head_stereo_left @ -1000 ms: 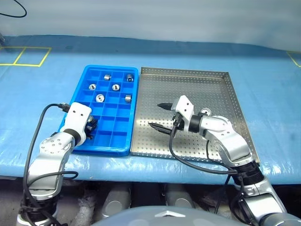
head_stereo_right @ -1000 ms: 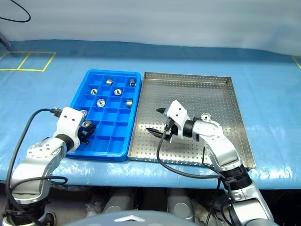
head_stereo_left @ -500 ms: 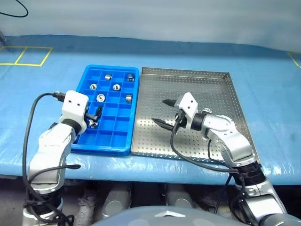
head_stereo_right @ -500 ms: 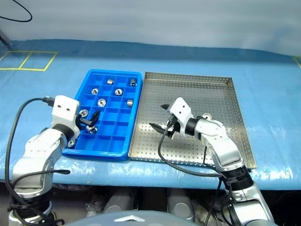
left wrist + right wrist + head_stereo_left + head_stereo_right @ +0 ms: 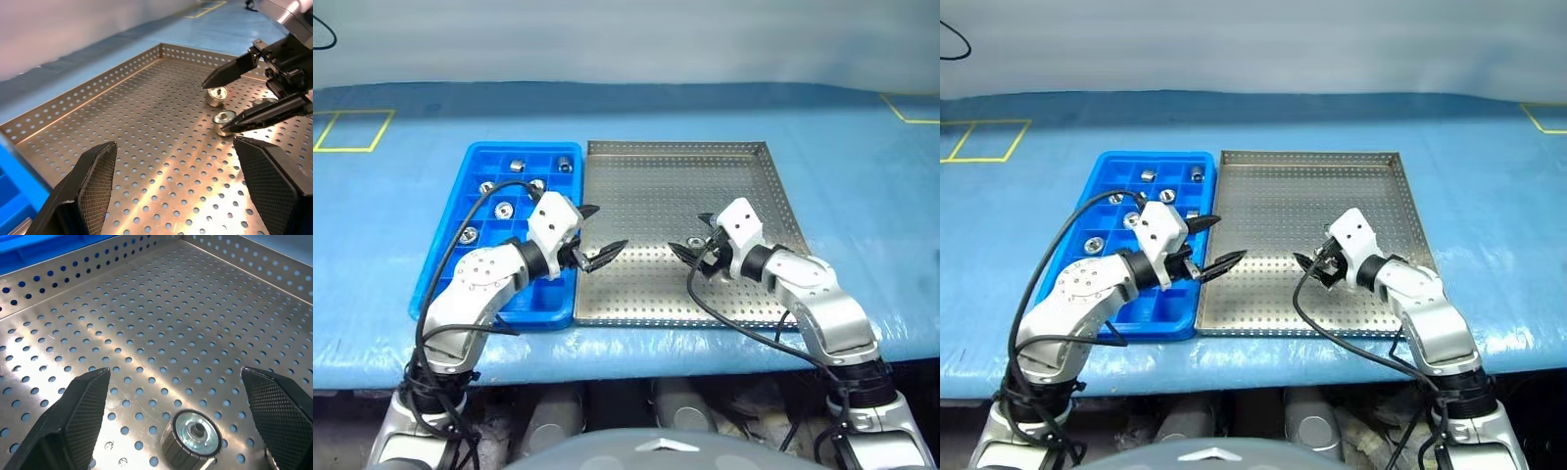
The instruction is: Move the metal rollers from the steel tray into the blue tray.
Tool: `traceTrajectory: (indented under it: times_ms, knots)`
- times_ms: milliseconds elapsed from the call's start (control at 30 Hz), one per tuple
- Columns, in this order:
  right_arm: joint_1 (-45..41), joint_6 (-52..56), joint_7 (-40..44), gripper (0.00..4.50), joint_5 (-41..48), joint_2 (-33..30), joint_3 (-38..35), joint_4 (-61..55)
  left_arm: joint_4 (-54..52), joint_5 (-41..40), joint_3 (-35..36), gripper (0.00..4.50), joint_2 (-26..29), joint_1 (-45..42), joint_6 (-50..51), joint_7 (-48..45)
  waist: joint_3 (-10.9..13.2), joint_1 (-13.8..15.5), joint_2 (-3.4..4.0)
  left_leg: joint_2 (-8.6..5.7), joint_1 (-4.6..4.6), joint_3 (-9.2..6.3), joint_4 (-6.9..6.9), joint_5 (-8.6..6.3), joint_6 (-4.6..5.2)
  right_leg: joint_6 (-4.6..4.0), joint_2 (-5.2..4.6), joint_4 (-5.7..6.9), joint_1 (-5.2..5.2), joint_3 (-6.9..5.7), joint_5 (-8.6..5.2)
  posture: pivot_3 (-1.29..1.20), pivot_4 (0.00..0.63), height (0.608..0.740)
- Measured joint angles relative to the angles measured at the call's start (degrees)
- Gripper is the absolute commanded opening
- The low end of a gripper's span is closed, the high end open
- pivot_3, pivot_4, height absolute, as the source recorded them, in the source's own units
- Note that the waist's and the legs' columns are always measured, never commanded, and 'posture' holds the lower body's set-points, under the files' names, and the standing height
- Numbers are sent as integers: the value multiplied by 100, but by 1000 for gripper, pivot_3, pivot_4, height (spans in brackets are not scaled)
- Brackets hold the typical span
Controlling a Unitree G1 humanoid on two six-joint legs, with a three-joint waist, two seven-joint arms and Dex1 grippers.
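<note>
Steel tray (image 5: 646,186): square, perforated floor, low holed rim, flat on the table just right of the blue tray (image 5: 440,264), edges side by side. Blue tray: rectangular plastic grid of small square cells, several holding one metal roller each, e.g. (image 5: 518,165), (image 5: 565,165), (image 5: 504,209), (image 5: 468,234). At least two rollers sit on the steel tray floor, right of centre, close together: one on end, dark centre hole up (image 5: 191,433), another just beyond it (image 5: 215,96).

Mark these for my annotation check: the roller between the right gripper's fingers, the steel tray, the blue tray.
roller (image 5: 191,439), right wrist view, its top face.
steel tray (image 5: 675,149), left eye view, far rim.
blue tray (image 5: 521,149), left eye view, far rim.
</note>
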Motion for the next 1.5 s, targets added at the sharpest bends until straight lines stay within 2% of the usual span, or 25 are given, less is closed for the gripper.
traceTrajectory:
  times_ms: [267, 867, 967, 1167, 1233, 1300, 1500]
  knots:
    - [2, 74, -193, 4500, 112, 240, -69, 181, 158, -3, -35, 4120, 148, -4, -150, -70, 0, -178, 0, -1, 23, -1, 2, -1, 5, 22, 11, -4, 24, 1, -11, -227, 150, 740]
    - [-184, 28, -191, 4500, 96, 562, 12, 1228, 151, 11, -34, 4120, 193, 171, -223, 225, 1, -147, 1, -1, 23, -5, 1, -1, 5, 4, 3, -4, 23, 0, 0, -175, 150, 740]
    - [-197, 23, -198, 3899, 97, 603, 12, 1266, 135, 11, -32, 4165, 238, 204, -224, 267, 1, -131, 1, -1, 23, -5, 1, -1, 5, 5, 3, -4, 23, 0, 0, -174, 150, 740]
    - [-235, -24, -176, 1966, 90, 607, 13, 1265, 133, 6, -22, 4165, 261, 247, -223, 354, 1, -89, 1, -1, 23, -5, 1, -1, 5, 5, 3, -4, 23, 0, 0, -173, 150, 740]
    - [-236, -50, -184, 1966, 76, 607, 12, 1265, 132, 4, -22, 4165, 266, 250, -223, 368, 1, -79, 1, -1, 23, -5, 1, -1, 5, 5, 2, -4, 23, 0, 0, -173, 150, 740]
    - [-236, -50, -186, 1782, 77, 607, 12, 1265, 132, 1, -22, 4165, 272, 252, -223, 371, 1, -78, 1, -2, 23, -5, 1, -1, 5, 5, 2, -4, 23, 0, 0, -176, 150, 740]
    - [-235, -50, -197, 1766, 75, 604, 12, 1241, 132, -3, -22, 4165, 287, 257, -223, 374, 1, -80, 2, -1, 23, -5, 1, -1, 5, 4, 1, -4, 23, 0, 1, -172, 150, 740]
